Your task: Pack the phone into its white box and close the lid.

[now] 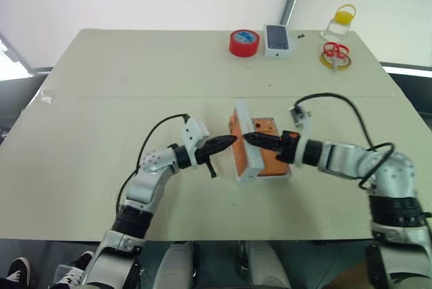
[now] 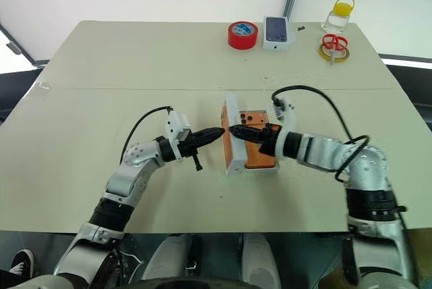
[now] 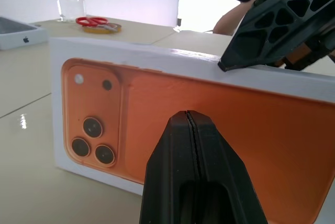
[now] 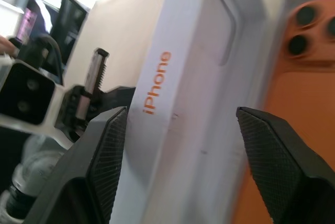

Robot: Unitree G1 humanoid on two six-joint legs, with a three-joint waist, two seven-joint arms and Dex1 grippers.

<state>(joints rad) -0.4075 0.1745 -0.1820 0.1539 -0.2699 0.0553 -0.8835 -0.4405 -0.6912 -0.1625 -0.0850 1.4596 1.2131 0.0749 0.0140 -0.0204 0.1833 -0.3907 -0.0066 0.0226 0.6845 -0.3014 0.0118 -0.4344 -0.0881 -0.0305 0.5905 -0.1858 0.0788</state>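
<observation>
Left gripper (image 1: 226,143) shut, tips against printed outer face of lid (image 1: 244,146), which stands on edge at table centre (long axis front-to-back). Phone (image 1: 270,148) flat in white box (image 1: 283,173) just right. Right gripper (image 1: 251,139) open, straddling lid's top edge.

Orange phone (image 2: 259,146) flat in white box (image 2: 276,167); lid (image 2: 233,137) upright on edge beside it

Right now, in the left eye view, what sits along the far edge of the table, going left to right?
Red tape roll → small white box picturing a dark phone → red-handled scissors lying on a yellow ring, with a yellow-lidded clear jar just behind them.
</observation>
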